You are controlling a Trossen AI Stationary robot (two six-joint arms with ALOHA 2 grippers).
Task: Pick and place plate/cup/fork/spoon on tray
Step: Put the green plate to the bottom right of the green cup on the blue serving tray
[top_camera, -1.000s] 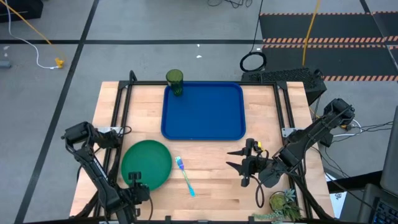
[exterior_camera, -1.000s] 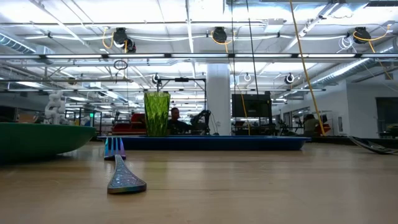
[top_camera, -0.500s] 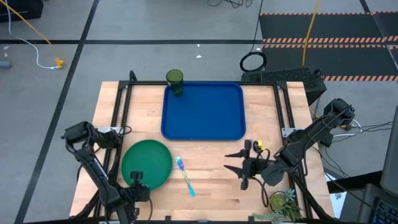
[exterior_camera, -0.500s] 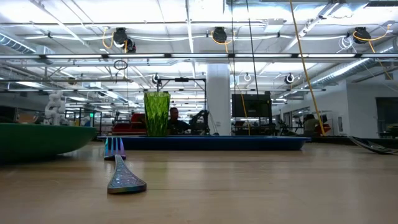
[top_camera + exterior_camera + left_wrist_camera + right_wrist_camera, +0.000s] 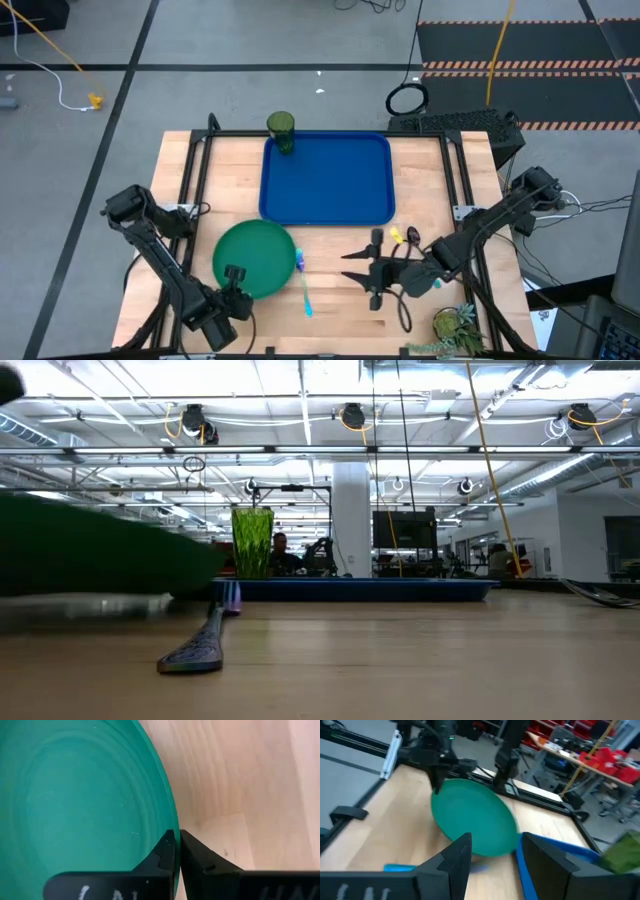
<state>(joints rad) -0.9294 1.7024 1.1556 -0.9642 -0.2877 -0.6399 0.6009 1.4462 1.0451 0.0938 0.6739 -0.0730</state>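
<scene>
In the high view, the plate (image 5: 254, 259) is gripped at its near rim by the left gripper (image 5: 234, 274), near the left front of the desk (image 5: 340, 300). The plate's right edge touches or overlaps the blue-handled fork (image 5: 302, 283) lying just beside it; the spoon lies partly under the right arm. The tray (image 5: 327, 179) lies beyond, toward the far middle of the desk, with only the cup on its blue surface. The cup (image 5: 281, 132) stands at the tray's far left corner. The right gripper (image 5: 362, 267) is held over the desk near the tray's near right corner, its fingers spread. A potted plant (image 5: 460, 325) sits at the near right corner.

In the low view, the plate (image 5: 100, 555) is seen raised off the desk at the left, and a utensil (image 5: 203, 643) lies in front of the tray (image 5: 400, 589). The cup (image 5: 252, 542) rises at the far side.

In the left wrist view, the fingers (image 5: 167, 854) are pressed on the plate's rim (image 5: 172, 820).

In the right wrist view, the spread fingers (image 5: 457, 855) frame the tilted plate (image 5: 475, 822).
</scene>
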